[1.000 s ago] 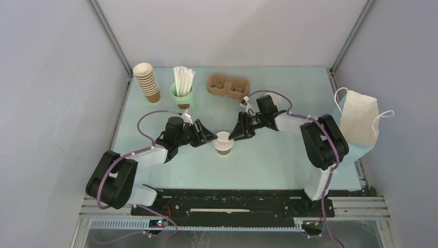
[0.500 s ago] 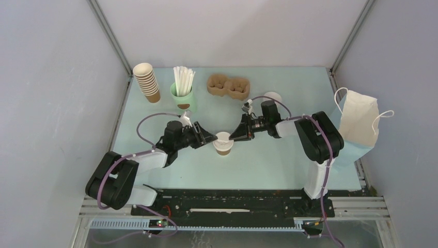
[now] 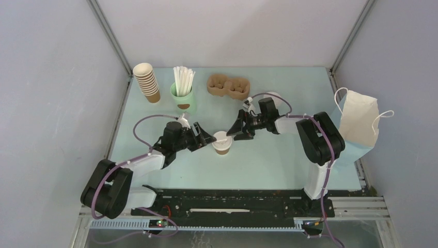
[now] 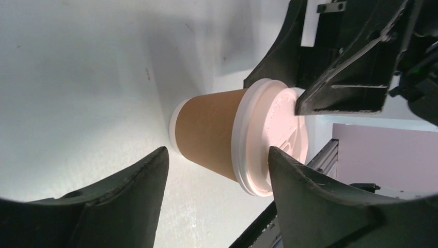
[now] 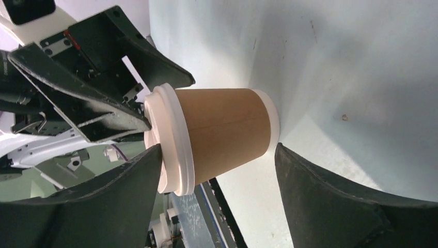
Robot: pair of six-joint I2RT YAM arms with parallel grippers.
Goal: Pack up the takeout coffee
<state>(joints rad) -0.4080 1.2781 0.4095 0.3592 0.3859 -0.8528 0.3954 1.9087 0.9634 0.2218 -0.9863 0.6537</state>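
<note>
Brown takeout coffee (image 3: 222, 149) stands on the tabletop (image 3: 268, 155) between the wide-open left claw (image 3: 208, 139) and right claw (image 3: 233, 133); closing together they could clash, tipping it or popping its lid (image 3: 221, 138).

Takeout coffee (image 3: 221, 149): plain brown cup, white lid (image 3: 221, 138). Table (image 3: 268, 160): pale mint. Cup stack (image 3: 147, 82): brown. Straw cup (image 3: 182, 97): mint green; straws (image 3: 183, 80) white. Pulp carrier (image 3: 229, 86): brown. Paper bag (image 3: 360, 123): white.

Lidded brown takeout coffee (image 3: 221, 143) stands upright.
</note>
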